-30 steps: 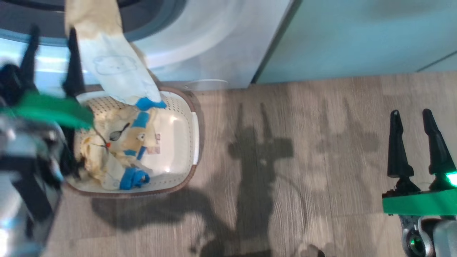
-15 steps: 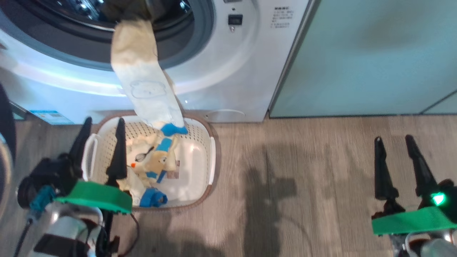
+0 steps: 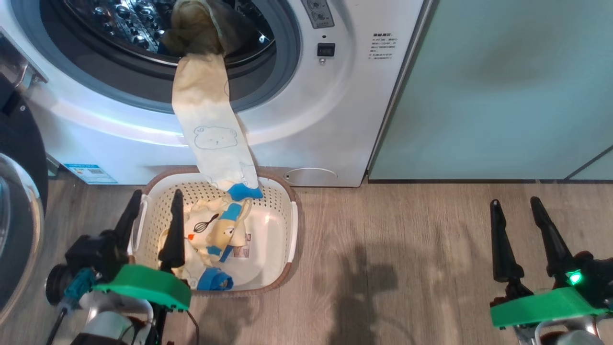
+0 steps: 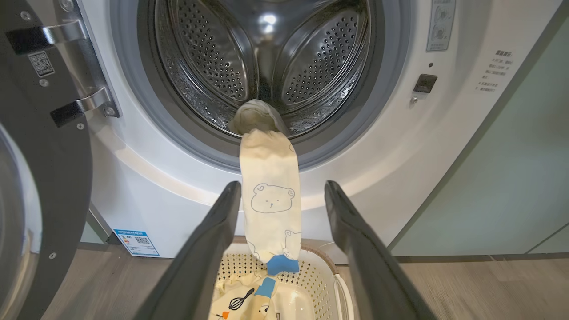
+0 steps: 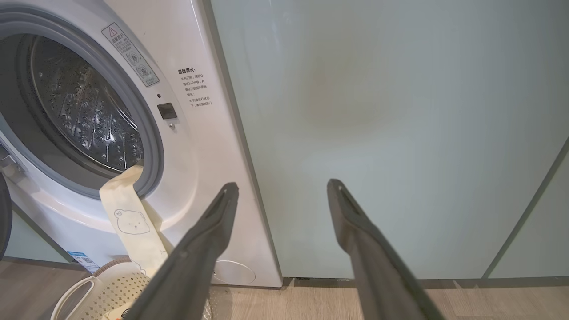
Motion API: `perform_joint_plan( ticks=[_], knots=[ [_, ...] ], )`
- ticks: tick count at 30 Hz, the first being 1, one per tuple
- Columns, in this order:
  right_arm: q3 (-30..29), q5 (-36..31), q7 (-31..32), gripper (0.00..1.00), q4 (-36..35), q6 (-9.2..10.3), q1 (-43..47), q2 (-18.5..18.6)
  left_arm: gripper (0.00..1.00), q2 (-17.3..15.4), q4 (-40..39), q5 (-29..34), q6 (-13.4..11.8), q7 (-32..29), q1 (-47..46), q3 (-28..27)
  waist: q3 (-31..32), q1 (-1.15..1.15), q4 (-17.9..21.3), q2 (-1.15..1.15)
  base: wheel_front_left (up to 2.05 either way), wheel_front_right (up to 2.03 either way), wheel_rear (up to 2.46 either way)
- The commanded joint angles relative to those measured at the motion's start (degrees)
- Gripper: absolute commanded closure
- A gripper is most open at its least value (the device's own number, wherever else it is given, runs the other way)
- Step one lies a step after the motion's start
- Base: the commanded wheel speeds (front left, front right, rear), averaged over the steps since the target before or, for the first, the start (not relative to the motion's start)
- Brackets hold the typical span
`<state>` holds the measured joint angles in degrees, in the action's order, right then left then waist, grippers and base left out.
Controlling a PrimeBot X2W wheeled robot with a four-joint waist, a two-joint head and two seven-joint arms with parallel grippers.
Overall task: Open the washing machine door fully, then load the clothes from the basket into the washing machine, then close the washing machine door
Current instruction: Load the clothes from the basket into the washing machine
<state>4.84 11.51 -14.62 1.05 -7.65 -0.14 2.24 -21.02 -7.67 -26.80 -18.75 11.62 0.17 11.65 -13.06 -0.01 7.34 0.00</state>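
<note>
Garment (image 3: 210, 139) trails from washer (image 3: 311, 120) into basket (image 3: 274, 207) — left gripper (image 3: 157, 193), right gripper (image 3: 513, 202) both apart, empty. Advise grasping the hanging end, pushing it deep.

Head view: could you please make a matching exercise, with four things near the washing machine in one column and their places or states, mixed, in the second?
1. washing machine door
2. basket
3. long yellow garment
4. blue sticker

a. hangs from the drum down to the basket
b. stands on the floor before the washer
c. swung open, at the left
d. on the washer's lower left corner

Pairs: 1-c, 2-b, 3-a, 4-d
</note>
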Motion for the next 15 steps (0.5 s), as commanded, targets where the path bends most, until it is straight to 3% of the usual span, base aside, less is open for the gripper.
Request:
perform_joint_plan(
  ticks=[1,15],
  knots=[
    [1.3,-0.5,-0.4,0.00,-1.6,0.16,0.1,0.6,0.00,-0.7,-1.2,-0.5,0.3,0.7,-1.2,-2.0,0.0,0.01,-0.1,0.00,0.00,0.00,0.00],
    [1.8,-0.4,-0.4,0.00,-1.7,0.16,-0.7,0.6,0.00,-0.2,0.1,-1.4,0.9,0.8,-3.2,-1.5,-1.3,0.01,0.0,0.00,0.00,0.00,0.00]
  ],
)
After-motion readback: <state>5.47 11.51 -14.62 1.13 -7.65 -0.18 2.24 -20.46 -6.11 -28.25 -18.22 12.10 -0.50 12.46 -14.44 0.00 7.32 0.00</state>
